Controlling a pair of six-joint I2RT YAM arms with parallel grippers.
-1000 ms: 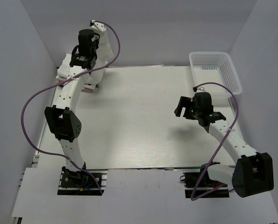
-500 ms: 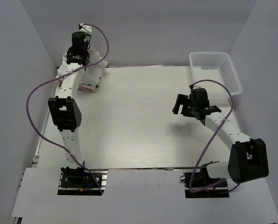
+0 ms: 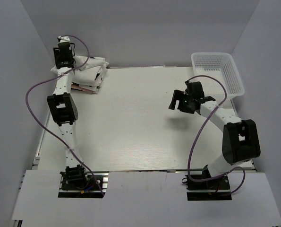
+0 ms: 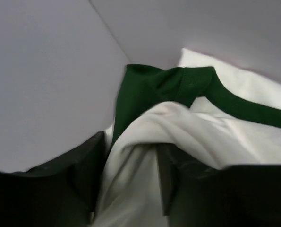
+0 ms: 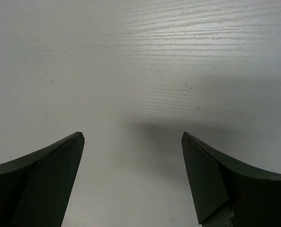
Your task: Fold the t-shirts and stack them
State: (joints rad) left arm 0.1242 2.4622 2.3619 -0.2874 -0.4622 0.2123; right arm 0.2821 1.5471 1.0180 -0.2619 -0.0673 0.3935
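Swung to far-left corner, left gripper (image 4: 131,161) releases t-shirt (image 4: 192,127) — right gripper (image 5: 132,137) wide over table (image 5: 131,56).

The top view is lit brightly and evenly from above; the pale table (image 3: 140,127) is rendered sharp, and only a faint, soft shadow is cast on it just below the right gripper (image 3: 174,101), right of centre. The left wrist view is dimmer and soft throughout: the t-shirt (image 4: 201,132) is blurred, and the fingers (image 4: 60,189) along the bottom edge are lost in near black. In the right wrist view the table's grain is shown crisp at the top, a broad soft shadow is laid across the middle, and the lower corners are slightly out of focus
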